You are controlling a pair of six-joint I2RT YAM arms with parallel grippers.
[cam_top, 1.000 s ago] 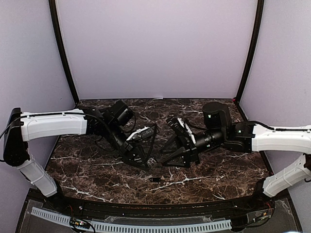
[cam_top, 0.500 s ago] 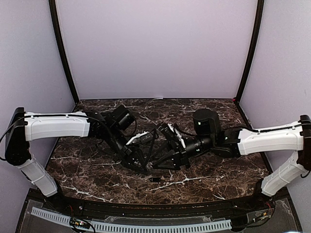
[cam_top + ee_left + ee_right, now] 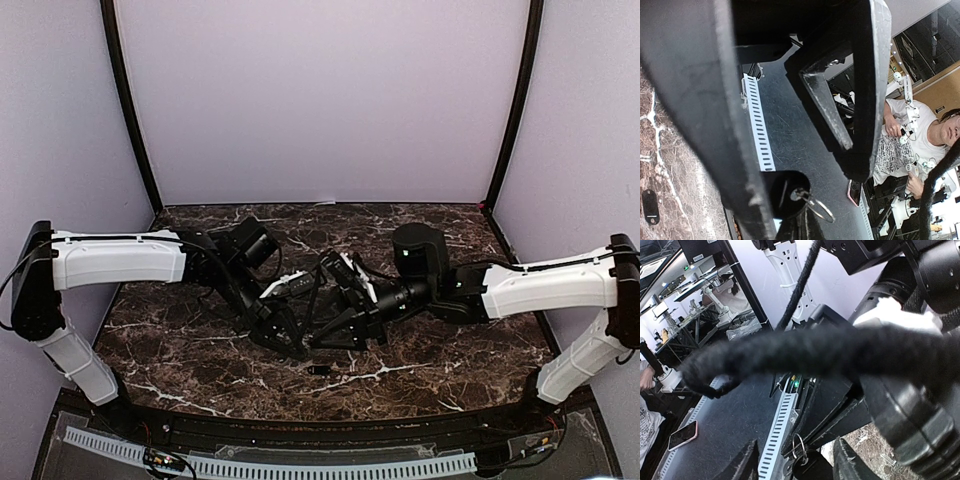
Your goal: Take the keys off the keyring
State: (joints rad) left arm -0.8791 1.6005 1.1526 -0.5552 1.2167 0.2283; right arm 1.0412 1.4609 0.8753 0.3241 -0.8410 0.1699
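My left gripper [image 3: 296, 345] hangs high over the middle of the marble table [image 3: 450, 350], shut on the keyring. In the right wrist view the silvery keyring [image 3: 798, 445] sticks out of its closed tips, and a dark round-headed key [image 3: 813, 466] hangs from it. The left wrist view shows the same keyring [image 3: 820, 210] and key [image 3: 786, 192]. My right gripper [image 3: 799, 466] faces it tip to tip and is open, its two fingers [image 3: 741, 465] standing either side of the ring and key without touching. Another key [image 3: 320, 370], small and dark, lies loose on the table just in front of both grippers; this loose key [image 3: 651, 206] also shows in the left wrist view.
A white slotted cable strip [image 3: 270, 465] runs along the near edge below the table. Purple walls close in the back and sides. Beyond the table edge are a phone [image 3: 682, 435] on a dark surface and a seated person [image 3: 920, 140].
My right arm has swung left toward the left gripper, bringing its open jaws around the ring. The left arm and the loose key have stayed where they were.
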